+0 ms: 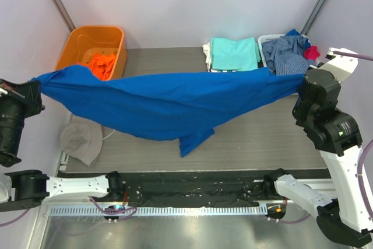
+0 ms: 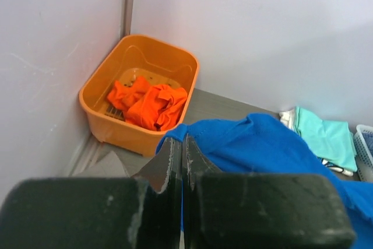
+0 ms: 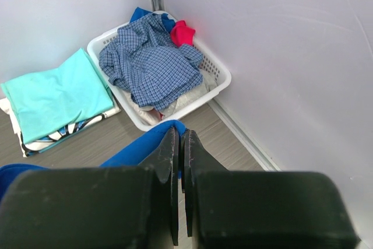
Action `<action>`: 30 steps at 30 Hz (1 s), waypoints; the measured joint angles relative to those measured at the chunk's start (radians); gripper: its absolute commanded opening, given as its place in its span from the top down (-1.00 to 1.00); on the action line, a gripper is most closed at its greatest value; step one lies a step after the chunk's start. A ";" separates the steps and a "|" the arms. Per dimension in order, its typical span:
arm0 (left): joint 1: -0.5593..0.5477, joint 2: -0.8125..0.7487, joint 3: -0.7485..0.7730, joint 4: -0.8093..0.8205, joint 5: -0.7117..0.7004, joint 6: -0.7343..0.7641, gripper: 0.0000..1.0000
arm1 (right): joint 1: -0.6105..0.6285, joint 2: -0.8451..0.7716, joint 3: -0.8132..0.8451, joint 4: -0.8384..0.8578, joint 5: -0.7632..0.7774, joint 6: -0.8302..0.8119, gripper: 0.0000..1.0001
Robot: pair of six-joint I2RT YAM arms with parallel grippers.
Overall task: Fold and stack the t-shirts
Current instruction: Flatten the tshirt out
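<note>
Blue shirt (image 1: 169, 106) is pinched by both jaws, hung between them, unfolded; aqua stack (image 1: 234, 52) beyond right jaws is folded.

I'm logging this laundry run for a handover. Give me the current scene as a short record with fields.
left gripper: jaws shut on one end of the blue t-shirt
right gripper: jaws shut on its other end
blue t-shirt: unfolded, stretched between the arms, sagging in the middle
stack: folded aqua t-shirt on top, at the back
orange tub: back left, holds a crumpled orange t-shirt
white basket: back right, holds a checked garment and a red cloth
table: grey cloth at its left edge
</note>
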 measured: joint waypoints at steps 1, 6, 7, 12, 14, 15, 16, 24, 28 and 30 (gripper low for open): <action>0.000 -0.015 -0.031 0.069 -0.005 0.067 1.00 | 0.001 -0.002 0.000 0.002 0.003 -0.001 0.98; -0.001 -0.101 -0.333 0.694 -0.033 0.620 0.99 | 0.001 -0.015 0.000 0.016 0.015 -0.008 0.98; -0.004 -0.101 -0.372 0.799 -0.034 0.711 0.99 | 0.001 -0.017 0.000 0.018 0.015 -0.008 0.98; -0.015 -0.093 -0.434 1.079 -0.035 0.974 1.00 | 0.001 -0.018 0.000 0.022 0.009 -0.007 0.98; -0.015 -0.095 -0.426 1.139 -0.042 1.030 1.00 | 0.001 -0.015 0.000 0.026 0.003 -0.007 0.98; -0.016 -0.095 -0.415 1.162 -0.046 1.054 1.00 | 0.001 -0.013 0.000 0.029 -0.002 -0.007 0.98; -0.018 -0.093 -0.399 1.183 -0.049 1.080 1.00 | 0.001 -0.009 0.000 0.030 -0.008 -0.007 0.99; -0.095 0.017 -0.216 1.257 -0.068 1.196 1.00 | 0.001 0.058 0.067 0.046 -0.081 -0.013 0.99; -0.138 0.102 -0.108 1.265 -0.072 1.240 1.00 | 0.001 0.134 0.172 0.055 -0.111 -0.029 0.99; -0.151 0.142 -0.052 1.266 -0.072 1.264 1.00 | 0.001 0.169 0.232 0.050 -0.124 -0.036 0.99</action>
